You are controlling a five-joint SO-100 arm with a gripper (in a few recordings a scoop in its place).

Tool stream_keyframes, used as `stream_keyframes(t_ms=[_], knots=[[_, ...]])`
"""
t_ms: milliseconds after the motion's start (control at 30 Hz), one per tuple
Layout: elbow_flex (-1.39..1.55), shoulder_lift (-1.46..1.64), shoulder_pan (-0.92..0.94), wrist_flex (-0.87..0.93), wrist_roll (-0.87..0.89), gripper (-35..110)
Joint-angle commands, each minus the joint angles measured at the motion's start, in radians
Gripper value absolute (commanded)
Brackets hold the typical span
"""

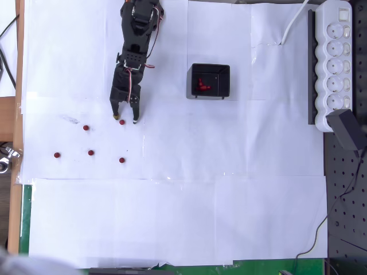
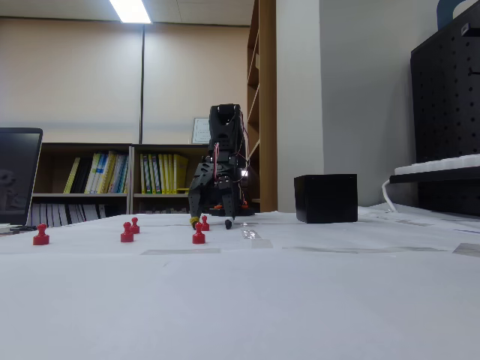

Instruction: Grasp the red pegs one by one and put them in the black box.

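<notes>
One white paper-covered table [image 1: 172, 217], bookshelves [image 2: 112, 180] behind.

The black arm [image 1: 135, 51] reaches steeply downward, its fingers [image 1: 116, 112] spread apart, tips at the table surface.

The overhead view is bright and evenly lit, the white paper [image 1: 172, 200] close to washed out, with faint, short shadows under the arm and a soft blurred patch at the bottom left corner. In the fixed view 1 ceiling light panel [image 2: 131, 10] glares at the top, the room behind looks warm and dimmer, and the near tabletop [image 2: 240, 315] is out of focus while things farther back stay fairly sharp.
</notes>
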Motion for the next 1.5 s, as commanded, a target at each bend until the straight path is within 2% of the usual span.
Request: stream_keyframes(t_ms=[0, 600, 1000, 1167, 1233, 1367, 1467], knots=[[0.018, 0.025, 0.015, -0.037, 0.005, 22], [0.040, 0.095, -0.008, -0.146, -0.002, 22], [0.035, 0.100, -0.009, -0.152, 0.000, 1], [0.035, 0.095, -0.008, -0.110, -0.009, 0], [0.060, 0.043, -0.005, 0.054, -0.014, 0], [0.287, -0.123, -0.006, 0.761, -0.098, 0], [0.468, -0.236, -0.061, 1.183, -0.224, 0]])
